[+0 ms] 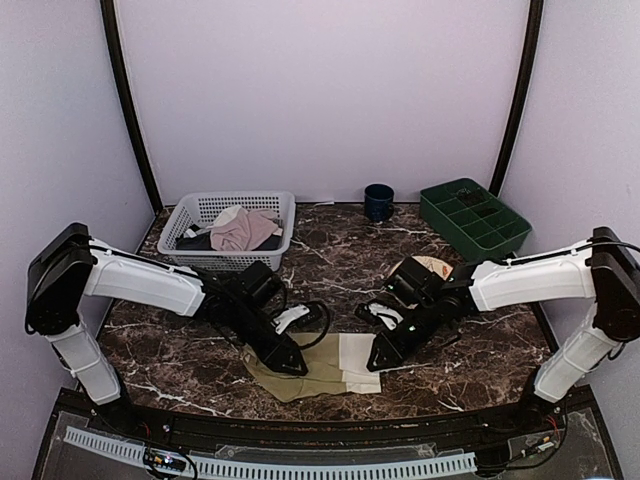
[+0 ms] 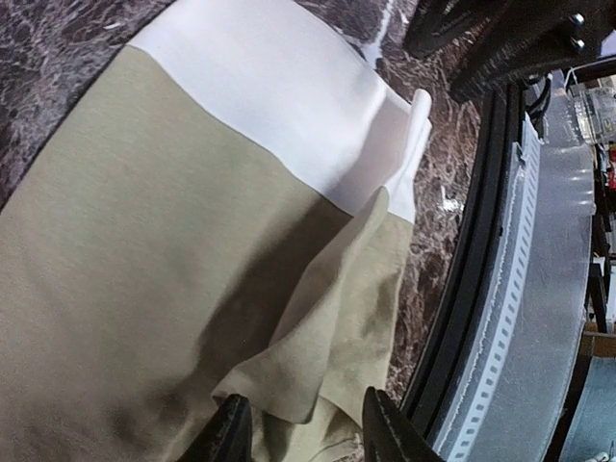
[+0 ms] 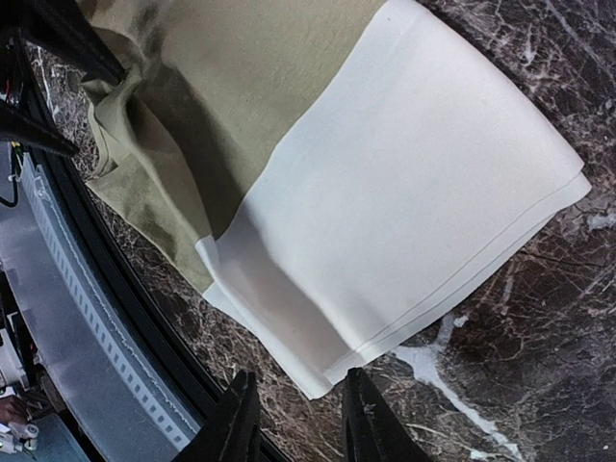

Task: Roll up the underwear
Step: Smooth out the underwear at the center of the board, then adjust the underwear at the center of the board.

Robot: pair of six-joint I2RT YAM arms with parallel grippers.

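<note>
A: Left gripper (image 2: 303,398)?
B: Fingers parted a moderate way, nothing clamped. Tips are low at the cloth, and a loose khaki flap of the underwear (image 2: 173,269) lies under the gap.
A: Right gripper (image 3: 298,377)?
B: Same. Fingers apart, gripping nothing. It hangs over bare marble just off a corner of the waistband (image 3: 414,183).
A: How does the cloth look?
B: Olive-khaki body and a wide cream waistband, smooth, with a stitched line along its free edge. It lies mostly flat. In the left wrist view one edge is doubled over: a rumpled khaki flap, with the waistband end curling up a bit beside it.
A: Where is it?
B: On the table (image 1: 470,350), front centre, near the front edge, between the two grippers. In the top view the khaki is to the left and the cream band to the right.
A: Arms?
B: The left arm comes in from the left, forearm sloping down toward centre, wrist tipped down over the khaki half. The right arm mirrors it, with its gripper at the waistband's right edge.
A: Rest?
B: White basket (image 1: 225,260) back left holding a pale pink garment (image 1: 245,228) and a dark one. Dark cup (image 1: 378,202) back centre, green tray (image 1: 473,217) back right. Plate (image 1: 432,265) partly behind the right arm.
</note>
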